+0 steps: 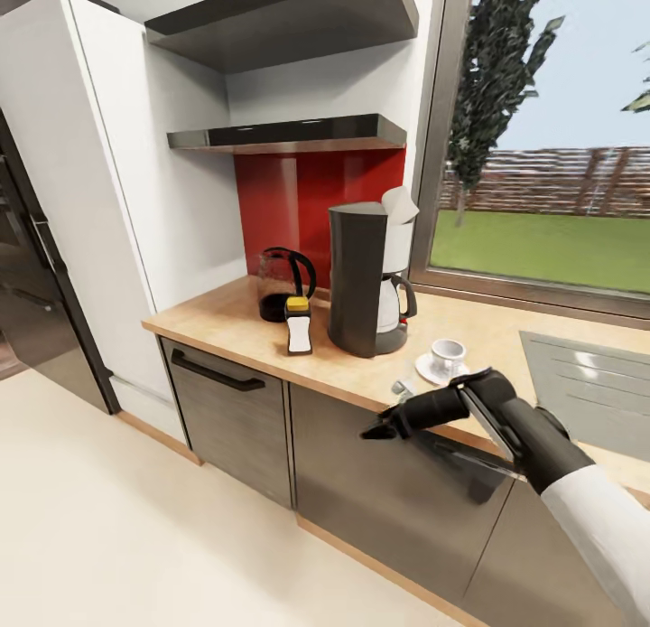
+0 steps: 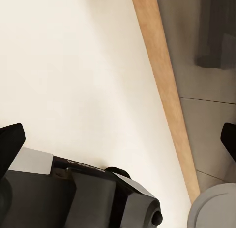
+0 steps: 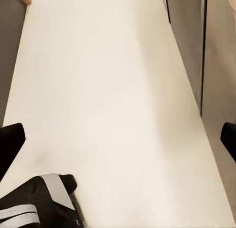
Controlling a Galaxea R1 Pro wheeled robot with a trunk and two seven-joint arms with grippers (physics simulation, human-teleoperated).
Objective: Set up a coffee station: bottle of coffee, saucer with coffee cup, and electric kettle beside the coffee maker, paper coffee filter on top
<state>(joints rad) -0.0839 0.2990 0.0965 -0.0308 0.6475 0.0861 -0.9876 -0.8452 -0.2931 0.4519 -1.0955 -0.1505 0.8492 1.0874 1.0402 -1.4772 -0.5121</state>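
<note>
Beige wood-grain desk (image 1: 506,333) carries tall dark grey coffee maker (image 1: 358,279); I see left fingers (image 2: 10,146) and right fingers (image 3: 10,149) spread wide, empty.

Nothing legible is showing anywhere. The bottle of coffee (image 1: 298,325), standing near the tabletop's (image 1: 361,374) front edge, is carrying a white label, but any print on it is rendering too small and blurred to read.

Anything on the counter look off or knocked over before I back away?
Nothing knocked over: the bottle of coffee stands upright in front of the electric kettle. The paper coffee filter sits askew on the coffee maker. The coffee cup on its saucer looks fine.
</note>
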